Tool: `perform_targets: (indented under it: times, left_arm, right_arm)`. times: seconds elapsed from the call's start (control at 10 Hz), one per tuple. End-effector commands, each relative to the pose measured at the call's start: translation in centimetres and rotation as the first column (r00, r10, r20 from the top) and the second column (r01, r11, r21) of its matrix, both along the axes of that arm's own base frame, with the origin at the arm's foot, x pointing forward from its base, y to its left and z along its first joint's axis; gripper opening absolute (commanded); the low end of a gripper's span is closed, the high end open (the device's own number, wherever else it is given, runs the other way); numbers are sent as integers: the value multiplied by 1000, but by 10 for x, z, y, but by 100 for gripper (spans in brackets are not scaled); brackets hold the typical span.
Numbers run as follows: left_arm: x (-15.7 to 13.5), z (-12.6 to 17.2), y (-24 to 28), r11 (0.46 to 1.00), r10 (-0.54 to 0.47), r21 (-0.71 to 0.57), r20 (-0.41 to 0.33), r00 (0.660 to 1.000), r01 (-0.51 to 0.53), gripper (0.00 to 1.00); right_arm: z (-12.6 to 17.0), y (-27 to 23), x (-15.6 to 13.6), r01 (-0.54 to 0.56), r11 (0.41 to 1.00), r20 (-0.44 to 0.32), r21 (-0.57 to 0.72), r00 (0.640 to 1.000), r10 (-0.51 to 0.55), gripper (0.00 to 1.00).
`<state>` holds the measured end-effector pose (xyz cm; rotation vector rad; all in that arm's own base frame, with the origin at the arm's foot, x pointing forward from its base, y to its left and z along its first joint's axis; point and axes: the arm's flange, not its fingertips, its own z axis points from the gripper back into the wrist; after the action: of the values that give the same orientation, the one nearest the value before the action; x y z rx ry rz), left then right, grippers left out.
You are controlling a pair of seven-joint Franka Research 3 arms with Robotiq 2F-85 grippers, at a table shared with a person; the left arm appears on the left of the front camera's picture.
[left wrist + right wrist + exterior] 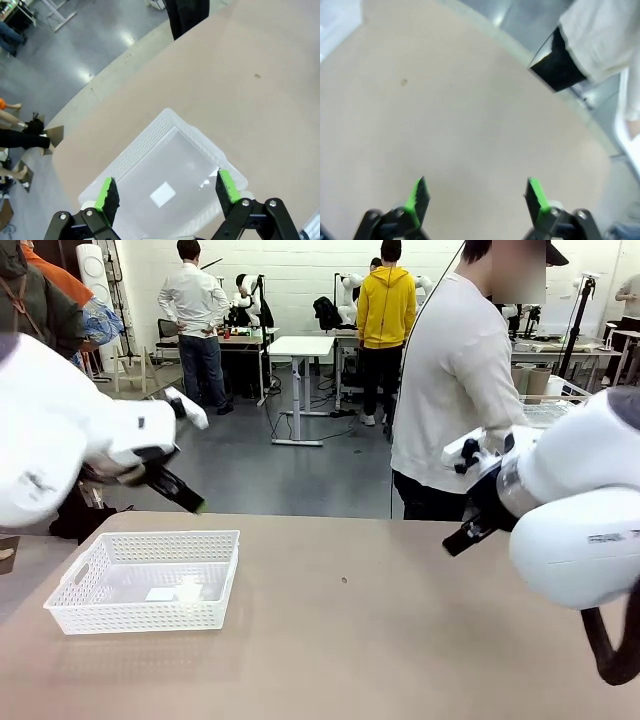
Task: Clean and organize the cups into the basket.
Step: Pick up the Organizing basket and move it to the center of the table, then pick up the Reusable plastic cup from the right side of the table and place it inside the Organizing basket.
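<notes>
The white perforated basket [150, 585] sits on the left part of the tan table, and a small white label [163, 194] shows on its floor. The cups are out of view. My left gripper [190, 498] hangs open above the basket's far edge; in the left wrist view the gripper [167, 187] looks down at a slant into the basket [150, 140] with nothing between its green pads. My right gripper [460, 538] is raised over the table's right side, and in its own wrist view the gripper [476, 192] stands open above bare tabletop.
A person in a white top [455, 390] stands at the table's far edge on the right, turned sideways. A small dark speck [344, 580] marks the middle of the table. Other people and desks stand farther back in the room.
</notes>
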<state>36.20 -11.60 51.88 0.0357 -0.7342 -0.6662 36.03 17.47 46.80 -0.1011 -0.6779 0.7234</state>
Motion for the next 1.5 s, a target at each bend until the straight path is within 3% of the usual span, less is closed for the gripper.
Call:
perform_targets:
  times: [0.0, 0.2, 0.3, 0.4, 0.7, 0.8, 0.9, 1.0, 1.1, 1.2, 1.3, 1.4]
  left_arm:
    - [-118, -25, 43, 996, -32, 77, -29, 999, 34, 100]
    - [-142, -26, 48, 991, -68, 111, -51, 996, 73, 100]
    - [-141, -31, 47, 985, -56, 159, -49, 997, 63, 100]
    - [-70, 55, 24, 996, -39, 73, -53, 998, 42, 100]
    - [-70, 55, 24, 996, -39, 73, -53, 998, 42, 100]
    - [-79, 58, 28, 994, -43, 97, -62, 997, 49, 100]
    - [-61, 65, 61, 919, -121, -395, -266, 956, 7, 100]
    - [-45, 66, 94, 783, -290, -622, -346, 892, 13, 100]
    - [-30, 61, 124, 619, -367, -773, -440, 819, -138, 100]
    - [-28, 54, 144, 474, -459, -848, -467, 756, -236, 100]
    - [-24, 49, 157, 450, -442, -837, -512, 736, -313, 100]
    - [-18, 44, 175, 438, -378, -811, -558, 738, -388, 100]
  right_arm:
    - [-10, -42, -156, 21, 988, 101, -154, 995, -6, 100]
    - [-7, -51, -214, 57, 978, 190, -202, 982, -18, 100]
    - [-6, -54, -216, 61, 986, 232, -152, 972, -24, 100]
    - [92, 9, -95, 31, 979, 148, -199, 989, -1, 100]
    - [92, 9, -95, 31, 979, 148, -199, 989, -1, 100]
    - [102, 10, -115, 38, 981, 148, -191, 989, -9, 100]
    - [112, -15, -107, -90, 962, -48, 257, 993, 106, 100]
    - [115, -49, -97, -45, 840, -145, 541, 979, 146, 100]
    - [114, -83, -89, -17, 688, -200, 726, 951, 235, 100]
    - [107, -123, -80, 57, 535, -229, 843, 938, 261, 100]
    - [96, -155, -70, 144, 429, -263, 892, 936, 234, 100]
    - [82, -182, -62, 209, 352, -296, 912, 931, 213, 100]
